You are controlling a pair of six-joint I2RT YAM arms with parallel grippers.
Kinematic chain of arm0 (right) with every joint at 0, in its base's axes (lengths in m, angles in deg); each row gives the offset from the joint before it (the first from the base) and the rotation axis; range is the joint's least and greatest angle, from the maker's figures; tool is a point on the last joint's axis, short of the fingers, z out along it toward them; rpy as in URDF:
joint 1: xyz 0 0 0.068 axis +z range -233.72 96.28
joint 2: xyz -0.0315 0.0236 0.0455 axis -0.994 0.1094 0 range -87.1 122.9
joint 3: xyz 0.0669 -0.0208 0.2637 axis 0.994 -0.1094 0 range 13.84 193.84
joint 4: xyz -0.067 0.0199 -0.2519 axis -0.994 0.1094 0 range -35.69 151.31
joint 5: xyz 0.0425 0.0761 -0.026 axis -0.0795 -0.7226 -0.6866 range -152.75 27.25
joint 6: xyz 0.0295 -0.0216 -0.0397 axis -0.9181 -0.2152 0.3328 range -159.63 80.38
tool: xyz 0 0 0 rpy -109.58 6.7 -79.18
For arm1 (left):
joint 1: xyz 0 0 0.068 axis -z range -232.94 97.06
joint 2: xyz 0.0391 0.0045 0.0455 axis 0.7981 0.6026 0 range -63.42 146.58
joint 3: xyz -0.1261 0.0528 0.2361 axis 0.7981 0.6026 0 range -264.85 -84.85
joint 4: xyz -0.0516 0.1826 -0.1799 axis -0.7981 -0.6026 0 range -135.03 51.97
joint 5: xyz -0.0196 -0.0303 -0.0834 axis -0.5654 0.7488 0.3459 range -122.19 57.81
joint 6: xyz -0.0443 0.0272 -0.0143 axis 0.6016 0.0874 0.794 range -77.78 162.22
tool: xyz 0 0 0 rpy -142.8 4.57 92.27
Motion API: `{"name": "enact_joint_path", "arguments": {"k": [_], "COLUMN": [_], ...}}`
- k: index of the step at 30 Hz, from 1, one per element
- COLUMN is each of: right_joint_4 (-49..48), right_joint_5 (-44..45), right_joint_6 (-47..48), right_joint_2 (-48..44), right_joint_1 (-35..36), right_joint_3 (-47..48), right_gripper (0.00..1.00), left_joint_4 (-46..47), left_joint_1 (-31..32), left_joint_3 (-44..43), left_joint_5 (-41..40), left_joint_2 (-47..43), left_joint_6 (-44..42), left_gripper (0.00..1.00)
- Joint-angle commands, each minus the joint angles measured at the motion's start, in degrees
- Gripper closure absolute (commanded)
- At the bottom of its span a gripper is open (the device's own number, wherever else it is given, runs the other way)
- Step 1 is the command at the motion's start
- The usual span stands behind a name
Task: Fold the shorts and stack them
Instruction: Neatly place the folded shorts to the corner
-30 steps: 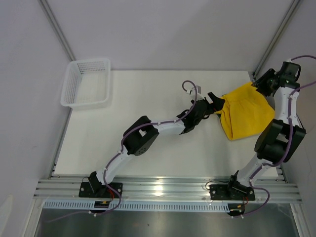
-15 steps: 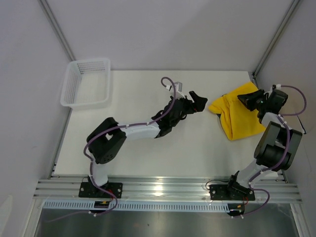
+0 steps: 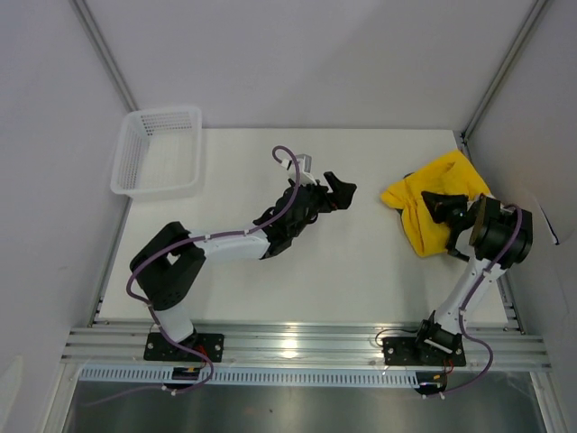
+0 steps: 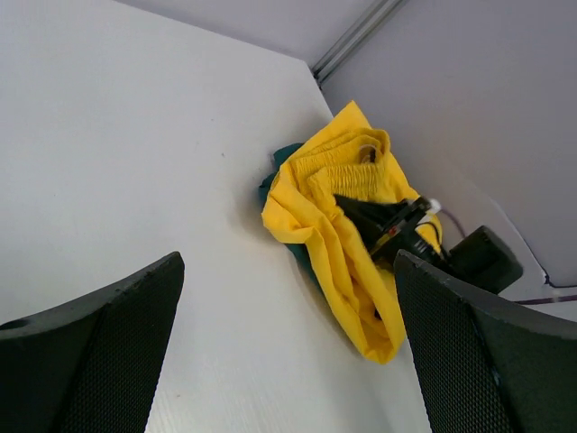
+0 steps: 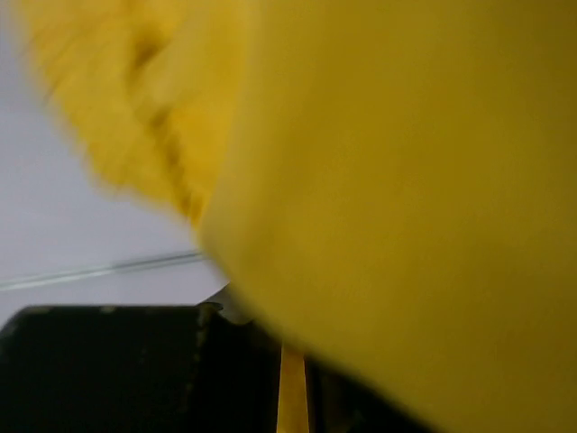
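Basket [image 3: 160,152] far-left | yellow shorts [image 3: 431,203] seemingly in right gripper [image 3: 433,204]

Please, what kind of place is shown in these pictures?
Probably a robot test bench in a lab: a bare white table enclosed by plain grey walls, an aluminium rail holding two arms, and only a white basket and yellow shorts as props.

Shorts [image 3: 431,203] far right on table [image 3: 361,271]; basket [image 3: 158,153] far-left corner.
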Motion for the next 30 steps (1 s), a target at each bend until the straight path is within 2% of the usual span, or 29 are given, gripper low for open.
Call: {"name": "enact_joint_path", "arguments": {"k": [1, 6, 12, 15, 23, 30], "right_joint_4": [-22.0, -6.4, 4.7, 7.2, 2.4, -8.3], "right_joint_5": [-2.3, -2.8, -3.1, -3.3, -2.4, 1.1], "right_joint_6": [-13.9, -5.7, -0.5, 0.0, -4.7, -13.0], "right_joint_2": [7.5, 0.7, -9.9, -11.9, -4.7, 11.3], "right_joint_1": [0.4, 1.1, -0.5, -1.6, -2.9, -2.5], "right_joint_3": [-3.2, -1.8, 1.5, 4.0, 8.7, 11.9], "right_gripper": [0.88, 0.85, 0.76, 0.74, 0.73, 0.74], "left_joint_4": [3.4, 3.3, 3.3, 3.6, 3.7, 3.4], "left_joint_1": [-0.4, -0.4, -0.4, -0.4, -0.4, -0.4], "left_joint_3": [0.9, 1.4, 1.5, 1.9, 3.0, 3.7], "left_joint_5": [1.1, 1.2, 1.3, 1.3, 1.0, -0.1], "left_joint_2": [-2.5, -2.8, -3.0, -3.5, -5.2, -6.7], "left_joint_6": [-0.5, -0.6, -0.4, -0.3, -1.6, -3.6], "left_gripper": [0.01, 0.01, 0.01, 0.01, 0.01, 0.01]}}
